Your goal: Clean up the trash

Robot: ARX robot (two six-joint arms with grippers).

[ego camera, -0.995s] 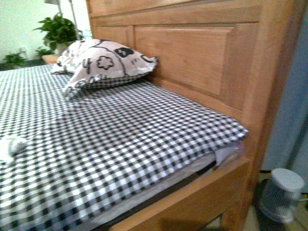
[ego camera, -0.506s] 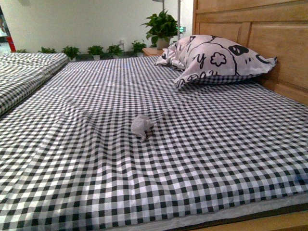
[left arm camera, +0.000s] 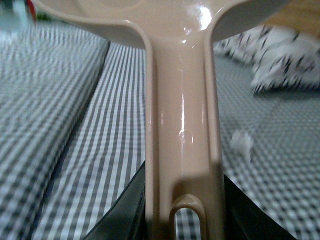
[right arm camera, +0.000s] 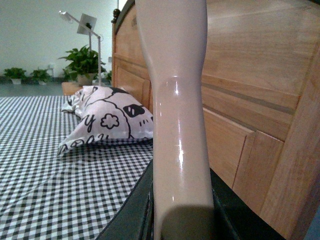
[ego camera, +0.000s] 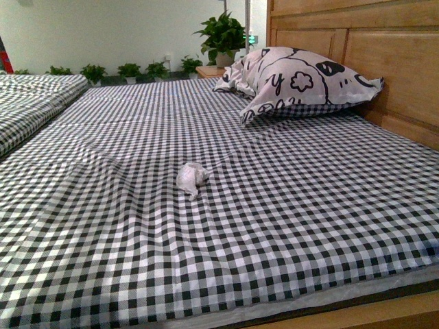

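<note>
While the tissue wad (ego camera: 193, 177) lies on the bed sheet (ego camera: 309, 205) well ahead of both hands, the dustpan (left arm camera: 182, 100) lip should meet the sheet flat, just beside it, so the soft cloth does not ruck. The left hand (left arm camera: 184, 222) clamps the dustpan handle, raised above the bed; the right hand (right arm camera: 182, 220) clamps a pale handle (right arm camera: 177, 125).

Soft, even indoor light; the front view is crisp, with faint shadows in folds of the bed sheet (ego camera: 137, 226). The left wrist view is blurred, the trash (left arm camera: 242, 142) a smear, glare streaking the dustpan handle (left arm camera: 182, 100). Sheen runs down the right wrist view's pale handle (right arm camera: 177, 150).
</note>
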